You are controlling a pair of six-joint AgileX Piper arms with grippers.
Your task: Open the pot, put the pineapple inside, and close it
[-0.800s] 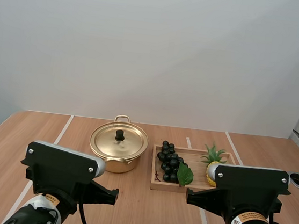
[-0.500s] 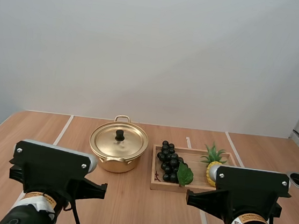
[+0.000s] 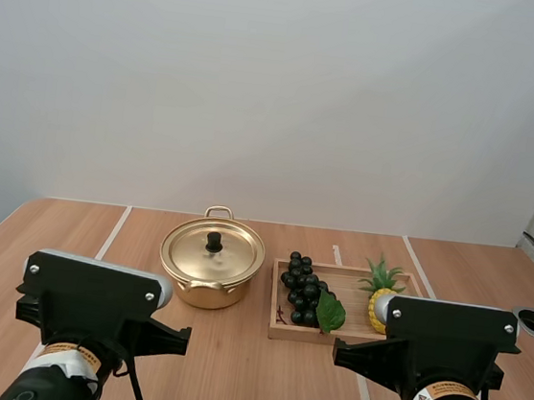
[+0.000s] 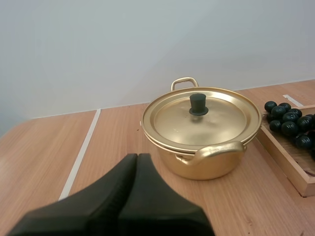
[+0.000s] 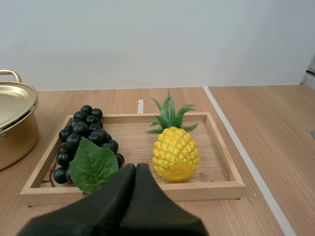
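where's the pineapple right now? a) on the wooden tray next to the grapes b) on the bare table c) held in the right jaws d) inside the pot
A: the pineapple stands upright on the tray, beside the grapes, and the lid sits on the pot.

Gold pot (image 3: 200, 294), lid (image 3: 230, 252) on; yellow pineapple (image 5: 175, 152) upright in wooden tray (image 5: 211, 191).
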